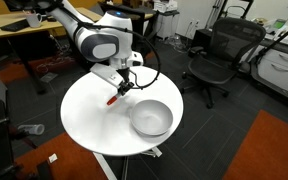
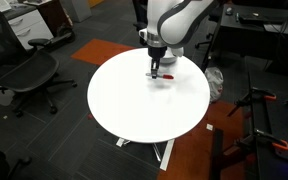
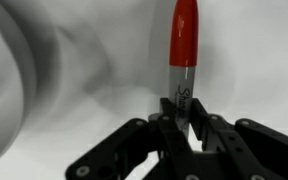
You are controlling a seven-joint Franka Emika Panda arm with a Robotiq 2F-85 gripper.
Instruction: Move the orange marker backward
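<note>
We see the orange marker (image 3: pixel 185 35) as glossy red-orange over a pale grey barrel with dark lettering, and the hand (image 3: pixel 188 118) is matte black. The bench (image 1: pixel 84 115) is plain white, the bowl (image 1: pixel 151 118) grey, the arm (image 1: pixel 96 42) white with black joints, and the floor (image 1: pixel 216 125) dark grey with a rust-orange patch.

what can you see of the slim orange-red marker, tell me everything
The slim orange-red marker has a glossy, plastic-looking red part and a paler greyish end with dark print. The black gripper pinches that pale end between its fingers, the red end pointing away. In an exterior view the marker slants down over the round white table, apart from the grey bowl; whether its tip touches the table cannot be told.
</note>
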